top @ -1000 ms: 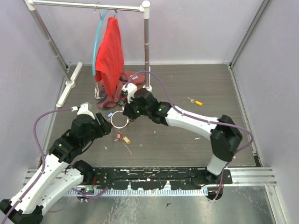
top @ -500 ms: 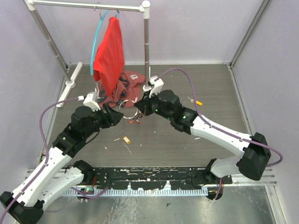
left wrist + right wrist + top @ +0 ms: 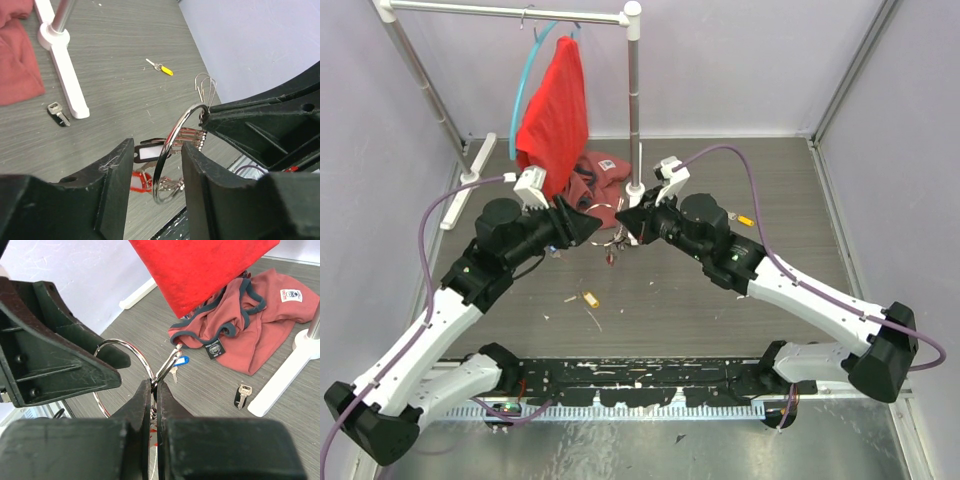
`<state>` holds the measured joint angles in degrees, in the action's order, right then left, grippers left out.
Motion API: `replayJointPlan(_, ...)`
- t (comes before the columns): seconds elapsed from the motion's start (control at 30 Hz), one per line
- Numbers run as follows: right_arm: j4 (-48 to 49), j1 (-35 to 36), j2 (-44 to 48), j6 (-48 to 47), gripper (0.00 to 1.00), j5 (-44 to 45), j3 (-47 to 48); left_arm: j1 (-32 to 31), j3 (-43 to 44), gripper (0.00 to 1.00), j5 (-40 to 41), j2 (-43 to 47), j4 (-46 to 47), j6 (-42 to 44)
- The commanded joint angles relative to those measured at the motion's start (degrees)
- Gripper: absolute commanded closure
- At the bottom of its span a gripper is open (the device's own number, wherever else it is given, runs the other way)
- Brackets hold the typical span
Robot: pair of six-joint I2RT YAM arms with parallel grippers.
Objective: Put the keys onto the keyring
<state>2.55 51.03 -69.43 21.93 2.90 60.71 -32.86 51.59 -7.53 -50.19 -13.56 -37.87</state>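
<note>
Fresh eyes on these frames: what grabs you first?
Over the table, the right gripper pinches the keyring in the air, keys dangling from it, tip to tip with the open left gripper, which straddles the ring. Then the bright red cloth hanging from the rail at back left, over a crumpled reddish garment.

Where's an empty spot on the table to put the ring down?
Bare: the back right corner, between the yellow key and the wall; and the front middle, between the left arm and right arm. Crowded: by the red clothes and rack pole, where a black key lies.
</note>
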Motion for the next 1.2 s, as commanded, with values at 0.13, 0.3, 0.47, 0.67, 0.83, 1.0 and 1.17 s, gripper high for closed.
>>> replayJointPlan(0.13, 2.79, 0.22, 3.99, -2.51, 0.99, -2.83, 1.16, 0.17, 6.59, 0.79, -7.52, -3.73, 2.74, 4.9)
replayJointPlan(0.3, -1.1, 0.22, 6.67, -1.59, 0.81, 0.94, 1.82, 0.08, 10.66, 1.0, -11.86, -4.71, -0.34, 10.44)
replayJointPlan(0.47, -4.78, 0.21, 12.87, -0.24, 0.61, 7.19, 0.79, 0.07, 14.6, 1.0, -12.74, -3.57, -6.1, 18.85)
replayJointPlan(0.67, -12.55, 0.17, 17.09, 3.89, 0.51, 12.66, 2.37, 0.08, 19.55, 1.0, -17.71, -3.07, -11.87, 27.93)
replayJointPlan(0.83, -15.82, 0.2, 18.52, 3.67, 0.47, 7.49, 2.98, 0.08, 24.16, 1.0, -26.25, -3.36, -15.61, 34.25)
replayJointPlan(1.0, -10.8, 0.26, 21.04, -10.93, 0.51, -9.55, 0.01, 0.03, 30.3, 1.0, -35.65, -6.23, -19.94, 36.12)
replayJointPlan(1.17, -1.39, 0.17, 25.91, -18.38, 0.55, -13.37, -5.78, -0.42, 33.53, 1.0, -41.03, -7.51, -20.8, 36.36)
